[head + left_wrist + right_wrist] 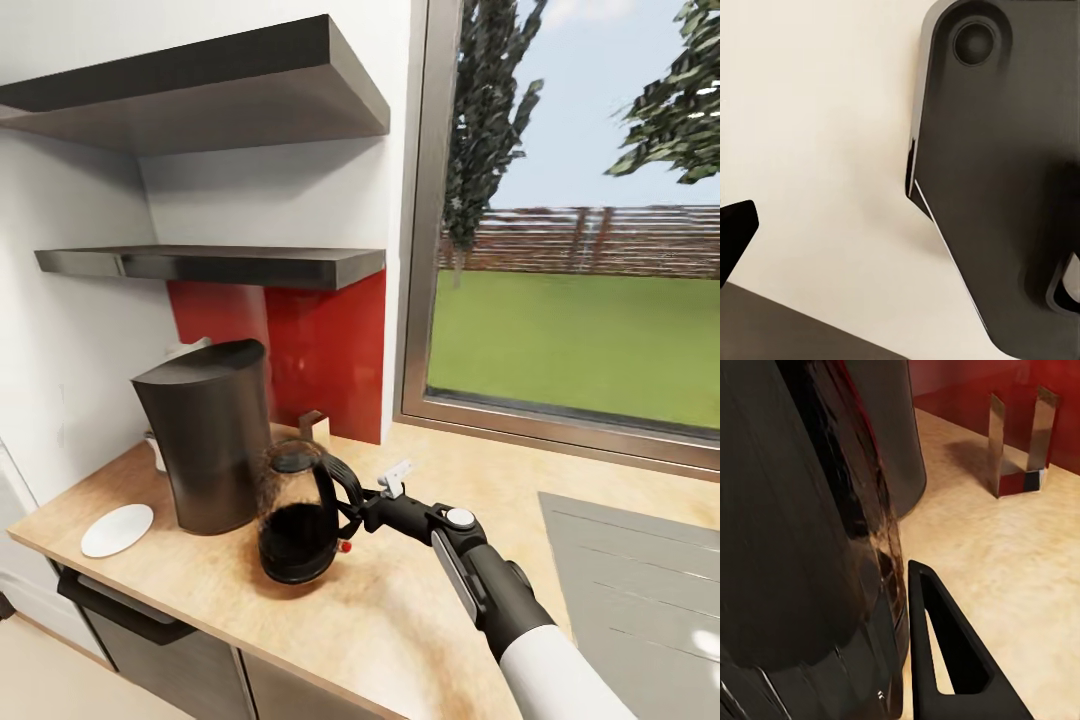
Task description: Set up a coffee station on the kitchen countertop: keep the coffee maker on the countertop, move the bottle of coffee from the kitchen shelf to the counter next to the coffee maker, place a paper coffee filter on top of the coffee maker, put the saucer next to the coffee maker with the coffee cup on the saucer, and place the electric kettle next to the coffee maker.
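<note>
Right tool (358,512) pinched on loop handle of the electric kettle (297,520). Kettle held upright just above the worktop (400,590), just beside the coffee maker (208,440), clear glass, black base and lid, red switch showing low. Saucer (117,529) flat on worktop at coffee maker's other side. Left tool state: cannot tell.

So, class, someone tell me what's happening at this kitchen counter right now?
The robot's right end effector is at the loop handle of the electric kettle, which is held just above the kitchen countertop right beside the coffee maker. A white saucer lies empty on the coffee maker's other side. A small open metal holder sits by the red backsplash. The two dark wall shelves show nothing on them from this angle.
</note>
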Controlling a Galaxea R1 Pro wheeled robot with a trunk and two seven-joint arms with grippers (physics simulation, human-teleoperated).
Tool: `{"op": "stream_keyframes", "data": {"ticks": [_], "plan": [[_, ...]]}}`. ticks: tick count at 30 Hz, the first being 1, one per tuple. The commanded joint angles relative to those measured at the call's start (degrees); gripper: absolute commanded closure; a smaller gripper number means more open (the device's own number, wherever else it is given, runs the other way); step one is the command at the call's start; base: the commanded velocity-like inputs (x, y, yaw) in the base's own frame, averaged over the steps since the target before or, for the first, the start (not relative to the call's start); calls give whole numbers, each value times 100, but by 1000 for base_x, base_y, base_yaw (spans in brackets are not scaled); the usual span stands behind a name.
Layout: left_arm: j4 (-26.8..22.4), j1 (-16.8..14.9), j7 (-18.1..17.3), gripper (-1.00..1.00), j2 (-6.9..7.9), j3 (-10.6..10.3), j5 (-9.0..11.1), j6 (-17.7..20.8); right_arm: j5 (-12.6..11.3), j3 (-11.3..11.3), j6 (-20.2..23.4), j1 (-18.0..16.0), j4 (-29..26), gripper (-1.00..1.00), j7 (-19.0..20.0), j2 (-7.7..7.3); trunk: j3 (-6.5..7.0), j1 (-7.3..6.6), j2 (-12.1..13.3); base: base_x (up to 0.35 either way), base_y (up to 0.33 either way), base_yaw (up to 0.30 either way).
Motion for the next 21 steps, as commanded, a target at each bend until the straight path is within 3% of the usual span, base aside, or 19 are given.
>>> {"op": "stream_keyframes", "data": {"ticks": [1,6,11,21], "plan": [[-2,2,8,-100,-2,45,-60,-13,-34,-7,44,-1,-9,100,14,3,0,2,-4,0,169,0],[-2,2,5,-100,-2,45,-61,-13,-30,-15,43,-1,-9,100,12,3,0,2,-4,0,163,0],[-2,2,7,-100,2,52,-58,-13,-29,-13,-201,-1,50,100,8,3,0,2,-4,0,24,0],[-2,2,11,-100,-1,48,-59,-13,-29,-16,-238,-1,166,100,8,3,0,2,-4,73,28,0]]}}
